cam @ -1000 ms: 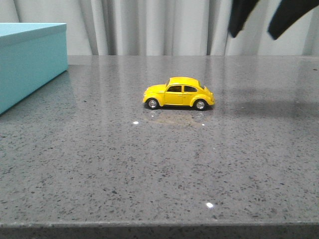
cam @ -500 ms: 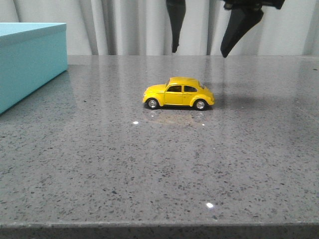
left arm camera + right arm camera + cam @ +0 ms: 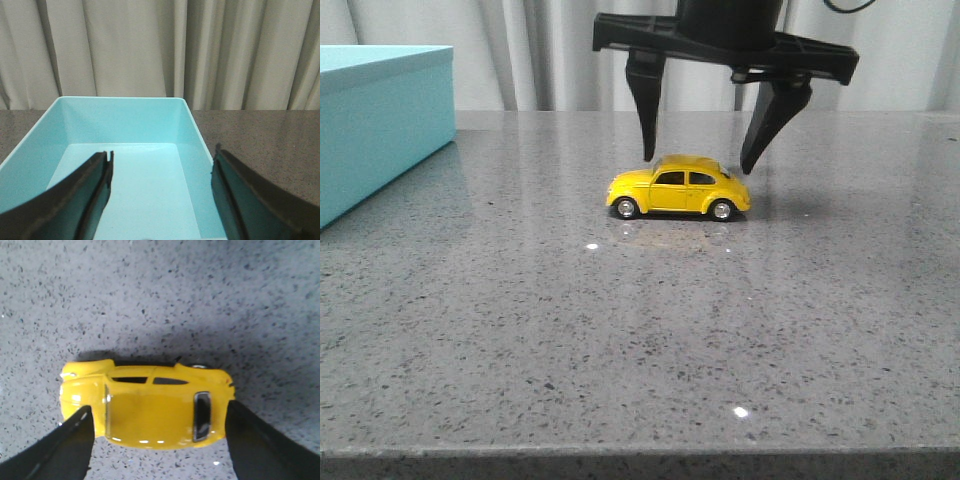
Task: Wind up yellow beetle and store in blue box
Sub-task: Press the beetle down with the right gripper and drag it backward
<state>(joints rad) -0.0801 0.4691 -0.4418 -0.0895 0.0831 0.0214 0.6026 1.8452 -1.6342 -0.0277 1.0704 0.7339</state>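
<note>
The yellow beetle [image 3: 679, 187] stands on its wheels in the middle of the grey table, nose to the left. My right gripper [image 3: 697, 164] is open and hangs just above it, one finger over the bonnet end, the other over the tail. In the right wrist view the beetle [image 3: 150, 407] lies between the two open fingertips of that gripper [image 3: 159, 415], untouched. The blue box [image 3: 375, 125] stands at the far left. In the left wrist view my left gripper [image 3: 161, 167] is open and empty above the open box [image 3: 125, 120].
The grey speckled table [image 3: 640, 330] has its front edge at the bottom of the front view. Pale curtains [image 3: 560, 55] hang behind the table. The inside of the box shows nothing in it.
My right gripper has come down and leftward from the top right, from well above the table to just over the beetle. The beetle and the box have not moved.
</note>
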